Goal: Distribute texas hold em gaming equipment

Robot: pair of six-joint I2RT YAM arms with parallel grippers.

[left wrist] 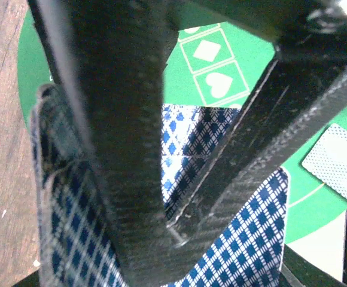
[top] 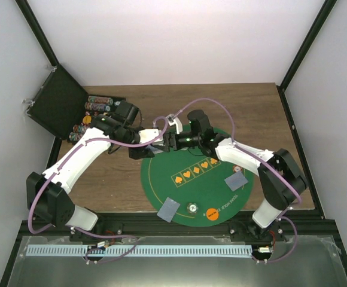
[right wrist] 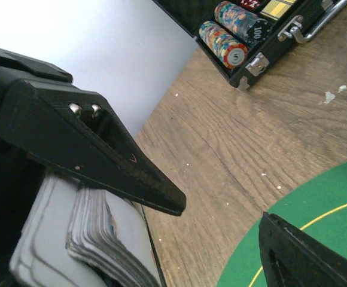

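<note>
Near edge of the green mat [top: 161, 179]: one face-down card [top: 169, 208] at the left, overhanging the rim a bit. Pale chip [top: 192, 207] just right of it, orange chip [top: 212, 213] right of that and apart from it. All three flat on the felt.

Second card [top: 236, 178] sits face down further in, on the mat's right side, well apart from the first. Printed suit marks [top: 196, 167] run across the middle between the two cards and the grippers.

Both grippers meet over the mat's far-left edge.
- left gripper [top: 157, 147]: clamped on the deck [left wrist: 245, 239]. Blue diamond backs show on both sides of the right gripper's finger; the cards look slightly fanned, not squared up.
- right gripper [right wrist: 221, 215]: jaws apart around the deck's edge. Its upper finger sits just above the deck [right wrist: 84, 239], seen edge-on in the right wrist view. Can't tell if it touches the top card.

Beyond them is bare wooden table [top: 251, 107]. Far-left corner: black case [top: 57, 107], lid open, chip rows [top: 99, 104] lying on their sides in the tray, mixed colours.
</note>
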